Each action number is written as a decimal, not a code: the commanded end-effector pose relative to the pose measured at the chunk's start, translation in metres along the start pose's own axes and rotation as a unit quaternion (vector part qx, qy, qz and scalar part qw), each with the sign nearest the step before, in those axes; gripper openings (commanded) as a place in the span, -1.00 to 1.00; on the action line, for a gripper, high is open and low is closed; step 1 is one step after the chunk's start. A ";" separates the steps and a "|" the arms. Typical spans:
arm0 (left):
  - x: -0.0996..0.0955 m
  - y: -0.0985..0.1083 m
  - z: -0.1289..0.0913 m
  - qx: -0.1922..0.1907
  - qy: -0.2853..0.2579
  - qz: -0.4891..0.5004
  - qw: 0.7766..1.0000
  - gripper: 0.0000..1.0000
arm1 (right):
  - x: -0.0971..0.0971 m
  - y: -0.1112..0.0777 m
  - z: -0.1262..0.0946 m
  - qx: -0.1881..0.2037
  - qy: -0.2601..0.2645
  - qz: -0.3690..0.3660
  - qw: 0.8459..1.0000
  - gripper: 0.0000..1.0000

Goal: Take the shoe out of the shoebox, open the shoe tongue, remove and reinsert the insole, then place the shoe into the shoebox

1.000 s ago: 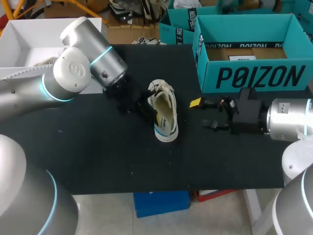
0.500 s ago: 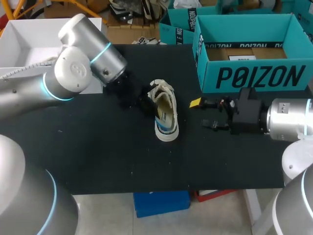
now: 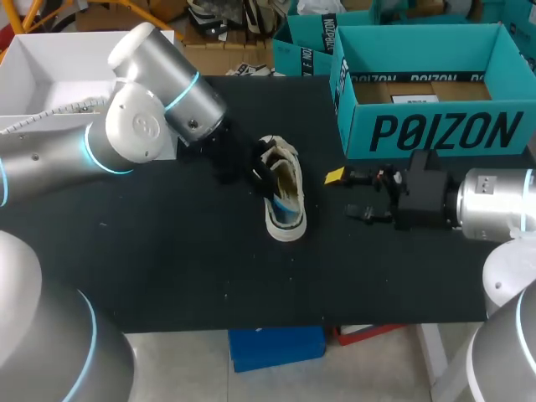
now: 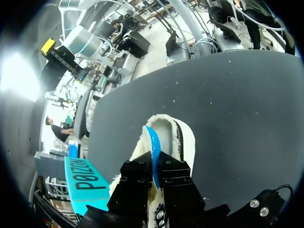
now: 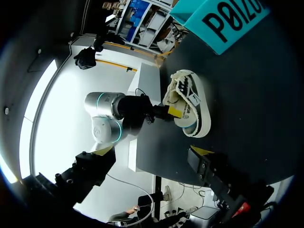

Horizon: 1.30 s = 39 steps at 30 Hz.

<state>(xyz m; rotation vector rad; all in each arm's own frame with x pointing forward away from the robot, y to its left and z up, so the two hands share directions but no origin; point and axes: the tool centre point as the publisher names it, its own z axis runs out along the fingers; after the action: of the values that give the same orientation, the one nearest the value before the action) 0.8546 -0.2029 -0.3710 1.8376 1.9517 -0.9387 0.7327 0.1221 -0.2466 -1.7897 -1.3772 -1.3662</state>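
Observation:
A cream low sneaker [image 3: 289, 213] lies on the black table, left of the teal shoebox [image 3: 435, 130]. My left gripper [image 3: 268, 177] reaches into the shoe's opening from the left. In the left wrist view that gripper [image 4: 154, 166] is shut on the edge of the blue insole [image 4: 152, 142], which stands up out of the shoe [image 4: 186, 142]. My right gripper [image 3: 352, 194] hangs open to the right of the shoe, holding nothing. Seen from the right wrist, the shoe [image 5: 190, 109] lies ahead of the open right gripper [image 5: 152, 159], and the left arm [image 5: 107, 116] is at its far side.
The shoebox stands open at the back right of the table, a small white card on its cardboard floor; its teal wall [image 5: 228, 19] also shows in the right wrist view. A white box [image 3: 50, 75] sits at the table's back left. Bare black table [image 3: 184, 268] lies in front of the shoe.
My left gripper has shifted right, deeper over the shoe, and the blue insole now shows raised inside it. The shoe has turned slightly. The right arm has kept still.

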 end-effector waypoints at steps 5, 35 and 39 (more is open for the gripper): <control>-0.003 0.006 0.004 -0.016 0.020 -0.012 1.000 -1.00 | 0.000 0.000 0.000 0.000 -0.001 0.000 1.000 1.00; 0.009 -0.034 -0.040 0.026 0.087 0.025 0.996 -1.00 | 0.000 0.000 0.000 0.000 -0.001 0.000 1.000 1.00; 0.012 -0.035 -0.031 0.024 0.108 0.033 0.993 -1.00 | 0.000 0.000 0.000 0.000 -0.001 0.000 1.000 1.00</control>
<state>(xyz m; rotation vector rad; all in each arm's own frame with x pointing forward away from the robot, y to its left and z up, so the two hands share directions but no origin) 0.8272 -0.1666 -0.3441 2.0813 1.9801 -0.8313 0.7327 0.1220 -0.2466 -1.7897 -1.3772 -1.3662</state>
